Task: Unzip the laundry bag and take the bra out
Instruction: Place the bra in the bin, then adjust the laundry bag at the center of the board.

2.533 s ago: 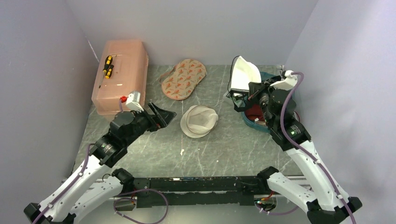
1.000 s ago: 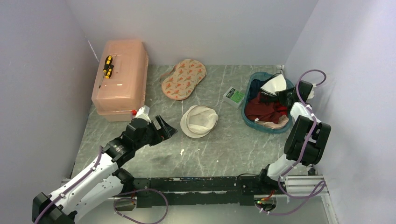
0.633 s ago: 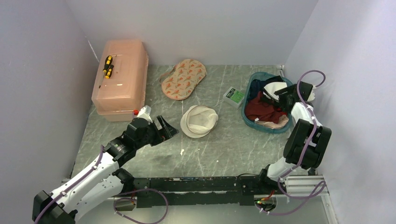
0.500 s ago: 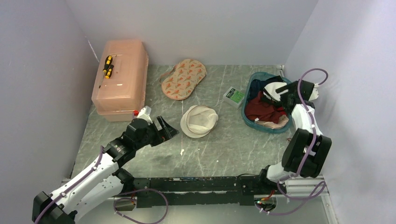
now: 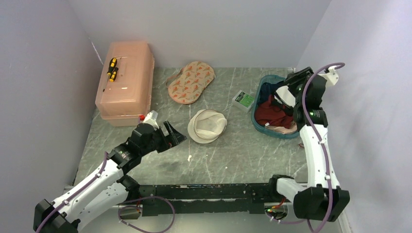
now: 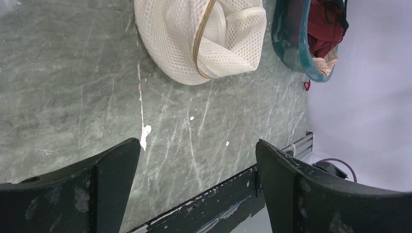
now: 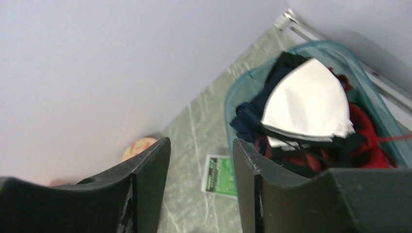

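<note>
My left gripper [image 6: 199,150] hangs wide open just left of the laundry bag [image 5: 207,125], ready to grab it. My right gripper [image 7: 201,145], empty and open, hovers over the far-right basket [image 7: 228,104].

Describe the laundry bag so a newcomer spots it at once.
Start at the salmon plastic box at the far left of the table and look right toward the teal basket. Roughly midway between them, in front of the patterned beige piece, lies the laundry bag. It alone is white mesh with a tan rim, slumped and crumpled.
</note>
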### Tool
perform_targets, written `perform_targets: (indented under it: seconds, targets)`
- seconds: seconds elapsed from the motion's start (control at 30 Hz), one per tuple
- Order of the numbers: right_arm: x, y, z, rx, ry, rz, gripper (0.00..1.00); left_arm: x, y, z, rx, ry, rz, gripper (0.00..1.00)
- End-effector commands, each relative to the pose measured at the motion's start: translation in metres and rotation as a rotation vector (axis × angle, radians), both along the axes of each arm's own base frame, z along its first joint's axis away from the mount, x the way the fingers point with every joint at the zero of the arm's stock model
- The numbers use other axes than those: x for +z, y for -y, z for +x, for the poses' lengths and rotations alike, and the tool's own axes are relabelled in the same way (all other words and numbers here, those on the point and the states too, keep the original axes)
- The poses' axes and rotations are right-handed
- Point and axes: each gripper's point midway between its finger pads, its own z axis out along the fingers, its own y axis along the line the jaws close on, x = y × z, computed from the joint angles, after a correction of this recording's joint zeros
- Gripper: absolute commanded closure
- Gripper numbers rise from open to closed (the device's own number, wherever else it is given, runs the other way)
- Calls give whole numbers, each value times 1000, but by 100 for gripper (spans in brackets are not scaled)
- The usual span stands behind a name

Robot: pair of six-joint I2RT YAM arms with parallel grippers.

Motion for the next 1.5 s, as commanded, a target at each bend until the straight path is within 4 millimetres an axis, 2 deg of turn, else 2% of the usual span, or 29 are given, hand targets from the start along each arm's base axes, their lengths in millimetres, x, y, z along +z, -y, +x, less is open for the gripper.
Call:
perform_targets:
  seconds: [0.0, 0.13, 0.33, 0.53, 0.63, 0.7, 0.77, 0.83, 0.93, 1.0, 1.07, 1.13, 1.2, 1.27, 1.37, 1.47]
  targets:
    - [0, -11, 47, 113, 53, 16, 52, 22, 2, 10, 16, 55, -18, 6]
    - [-47, 7, 74, 86, 6, 134, 54, 21, -2, 15, 42, 58, 6, 7]
    - [-117, 42, 89, 43, -19, 289, 54, 15, -11, 14, 75, 35, 43, 7]
    - [-159, 42, 91, 48, -72, 336, 53, 13, -14, 15, 95, 38, 46, 7]
    - [-156, 41, 88, 44, -59, 336, 53, 11, -13, 16, 93, 28, 59, 7]
    - [-137, 38, 86, 47, -21, 317, 49, 10, -14, 17, 92, 24, 76, 7]
    - [-105, 30, 84, 57, 35, 277, 42, 11, -15, 20, 98, 33, 91, 7]
    - [-62, 12, 80, 82, 104, 215, 34, 15, -17, 24, 109, 49, 106, 6]
    - [3, -36, 62, 142, 183, 75, 29, 22, -20, 32, 134, 78, 124, 6]
    - [30, -81, 43, 223, 223, 15, 28, 30, -19, 37, 131, 110, 132, 6]
    - [34, -124, 22, 327, 235, 4, 29, 35, -14, 45, 97, 144, 166, 6]
    - [22, -154, 3, 420, 222, 6, 29, 37, -9, 53, 58, 147, 226, 6]
    - [1, -181, -17, 515, 179, 6, 31, 44, -4, 65, 12, 146, 308, 6]
    - [-24, -204, -36, 602, 126, 7, 31, 40, 1, 73, -49, 121, 401, 6]
    - [-65, -219, -64, 674, 52, 21, 31, 23, 12, 85, -136, 66, 485, 8]
    - [-101, -222, -88, 723, 16, 36, 31, 3, 28, 94, -205, 31, 510, 10]
